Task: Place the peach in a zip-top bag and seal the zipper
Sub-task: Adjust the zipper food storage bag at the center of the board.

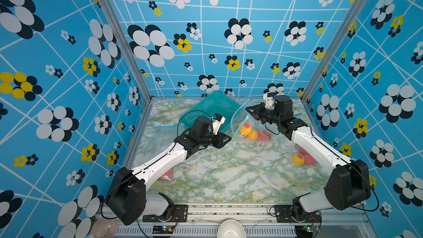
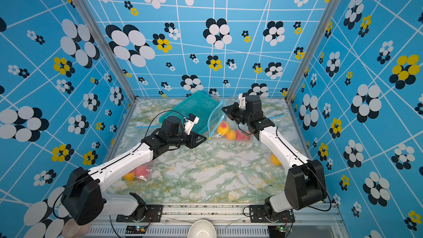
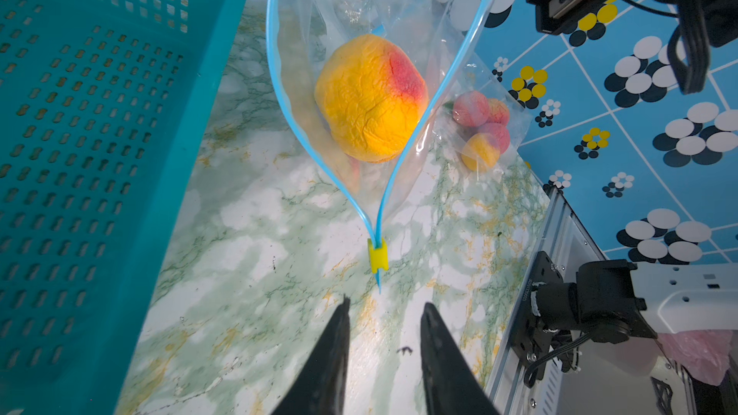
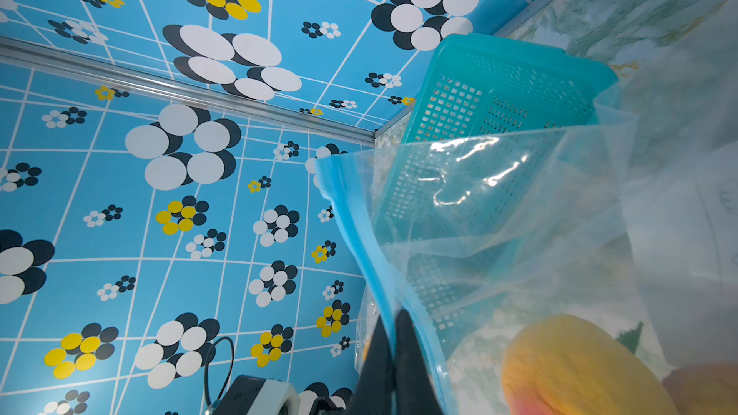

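Plastic bag (image 3: 299,53): clear film with a blue zip track; the mouth gapes wide and one end is held up above the table.
Peach (image 3: 371,97): yellow with a red blush and wrinkled skin; it sits inside the bag and shows through the open mouth.
Slider (image 3: 377,255): yellow, at the end of the track where the two blue strips meet.
Left gripper (image 3: 386,304): fingers apart with nothing between them; the tips are just short of the slider and do not touch it.
Right gripper (image 4: 393,315): fingers pressed together on the blue track at the bag's other end.
Writing: a white patch on the film carries faint print, too blurred to read.
Basket (image 3: 100,113): teal, perforated, just beside the bag.
Table (image 3: 259,313): white marble pattern with green and yellow veins.
Other bags: one with peaches (image 1: 302,157) near the right arm, one (image 2: 137,172) partly under the left arm.
Bowl (image 1: 231,228): white, on the front rail.
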{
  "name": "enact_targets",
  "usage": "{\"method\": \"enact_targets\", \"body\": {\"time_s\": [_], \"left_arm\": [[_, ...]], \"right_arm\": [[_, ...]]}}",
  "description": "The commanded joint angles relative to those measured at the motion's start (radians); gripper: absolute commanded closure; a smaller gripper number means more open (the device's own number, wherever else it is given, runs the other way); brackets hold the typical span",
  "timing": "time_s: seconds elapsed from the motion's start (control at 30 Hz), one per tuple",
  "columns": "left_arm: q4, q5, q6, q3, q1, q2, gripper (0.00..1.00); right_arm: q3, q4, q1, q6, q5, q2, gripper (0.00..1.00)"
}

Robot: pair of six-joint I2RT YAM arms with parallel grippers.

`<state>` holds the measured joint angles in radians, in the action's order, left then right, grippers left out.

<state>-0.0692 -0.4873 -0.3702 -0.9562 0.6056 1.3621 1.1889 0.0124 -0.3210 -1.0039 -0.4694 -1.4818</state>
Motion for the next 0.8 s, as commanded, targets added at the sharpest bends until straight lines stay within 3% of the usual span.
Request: {"method": "enact_targets", "body": {"time_s": [0.0, 0.33, 0.77], "left_arm": [[0.052, -0.030, -0.012, 0.009, 0.023, 0.016, 0.70], [0.017, 0.059, 0.001, 0.014, 0.061, 0.061, 0.74], [0.047, 0.084, -0.007, -0.013, 0.080, 0.135, 0.83]], "right_arm": [[-0.001, 0.035, 0.005, -0.012, 0.018, 0.008, 1.00], [0.011, 0.041, 0.007, -0.021, 0.019, 0.011, 1.00], [0.011, 0.049, 0.007, -0.031, 0.014, 0.015, 1.00]]}}
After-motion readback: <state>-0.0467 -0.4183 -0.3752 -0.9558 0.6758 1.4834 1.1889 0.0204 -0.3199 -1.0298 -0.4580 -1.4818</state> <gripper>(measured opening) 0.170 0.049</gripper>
